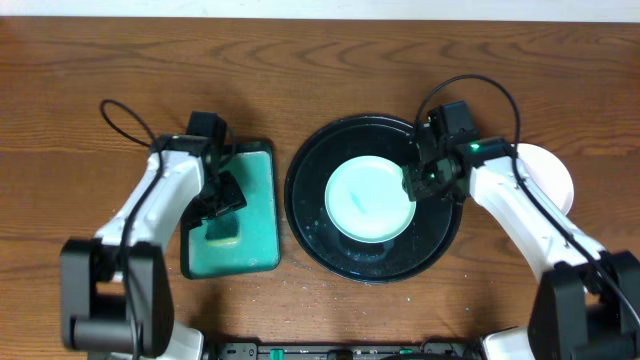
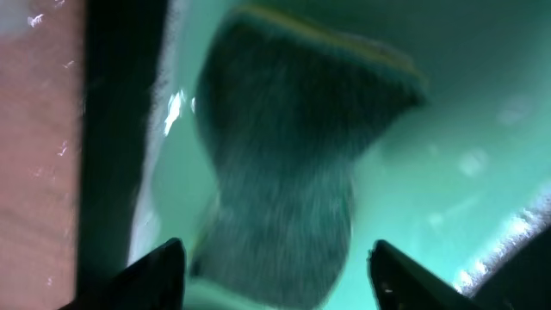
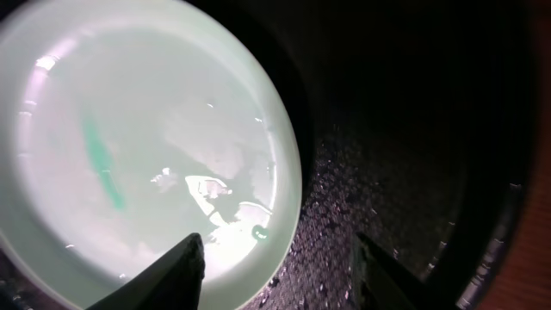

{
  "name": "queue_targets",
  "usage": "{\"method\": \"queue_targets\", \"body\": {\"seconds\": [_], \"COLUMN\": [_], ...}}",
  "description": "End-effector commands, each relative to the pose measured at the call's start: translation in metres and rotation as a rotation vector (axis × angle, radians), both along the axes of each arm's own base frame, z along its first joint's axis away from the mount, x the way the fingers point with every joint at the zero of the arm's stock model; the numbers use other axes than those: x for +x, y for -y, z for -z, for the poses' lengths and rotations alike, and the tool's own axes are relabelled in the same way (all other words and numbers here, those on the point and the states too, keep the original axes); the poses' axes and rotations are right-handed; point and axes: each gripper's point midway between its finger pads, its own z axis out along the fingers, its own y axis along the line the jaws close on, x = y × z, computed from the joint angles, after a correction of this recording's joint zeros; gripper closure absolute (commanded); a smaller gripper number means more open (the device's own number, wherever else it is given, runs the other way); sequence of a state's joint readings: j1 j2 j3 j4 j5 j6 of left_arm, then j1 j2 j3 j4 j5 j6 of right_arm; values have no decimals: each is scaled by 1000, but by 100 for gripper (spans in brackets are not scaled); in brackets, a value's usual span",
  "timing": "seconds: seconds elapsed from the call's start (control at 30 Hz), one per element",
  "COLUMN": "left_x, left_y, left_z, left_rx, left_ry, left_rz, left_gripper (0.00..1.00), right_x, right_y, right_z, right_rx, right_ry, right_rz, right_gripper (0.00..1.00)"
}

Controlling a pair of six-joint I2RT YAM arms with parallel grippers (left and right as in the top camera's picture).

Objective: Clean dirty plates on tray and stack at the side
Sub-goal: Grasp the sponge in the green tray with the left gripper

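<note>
Both jaws are held wide, nothing gripped.
Left gripper (image 2: pixel 277 263) is hung over a sponge (image 2: pixel 288 164) in the teal tray (image 1: pixel 262 215), left on the tabletop (image 1: pixel 320 65). Right gripper (image 3: pixel 275 267) is poised above the rim of a mint-green plate (image 3: pixel 129 138), green-smeared, centred on the black tray (image 1: pixel 305 195). A white plate (image 1: pixel 553 172) is seen far right.

overhead top-down, wrist views close, downward
</note>
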State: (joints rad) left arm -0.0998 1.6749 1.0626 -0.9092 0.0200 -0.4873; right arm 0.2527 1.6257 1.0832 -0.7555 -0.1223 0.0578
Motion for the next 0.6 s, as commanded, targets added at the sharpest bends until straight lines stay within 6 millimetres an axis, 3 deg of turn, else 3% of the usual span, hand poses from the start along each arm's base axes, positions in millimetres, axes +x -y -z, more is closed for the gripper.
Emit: {"method": "queue_targets", "body": {"seconds": [0.0, 0.07, 0.17, 0.2, 0.37, 0.57], "left_x": [-1, 3, 2, 1, 4, 14], "left_y": [-4, -7, -7, -7, -6, -5], "left_z": [22, 30, 36, 35, 13, -46], "left_rx": [20, 39, 40, 37, 31, 19], "left_ry": [-47, -50, -67, -70, -56, 80], "left_rz": [-15, -13, -9, -4, 20, 19], "left_gripper": [36, 41, 64, 92, 93, 93], "right_x": [0, 0, 0, 0, -2, -4], "right_y": [5, 18, 26, 27, 29, 17], "right_z": [-7, -5, -3, -2, -2, 1], "right_rx": [-7, -34, -25, -12, -11, 31], "right_ry": [9, -10, -26, -33, -45, -46], "right_rz": [89, 224, 286, 292, 296, 190], "right_gripper": [46, 44, 43, 43, 40, 35]}}
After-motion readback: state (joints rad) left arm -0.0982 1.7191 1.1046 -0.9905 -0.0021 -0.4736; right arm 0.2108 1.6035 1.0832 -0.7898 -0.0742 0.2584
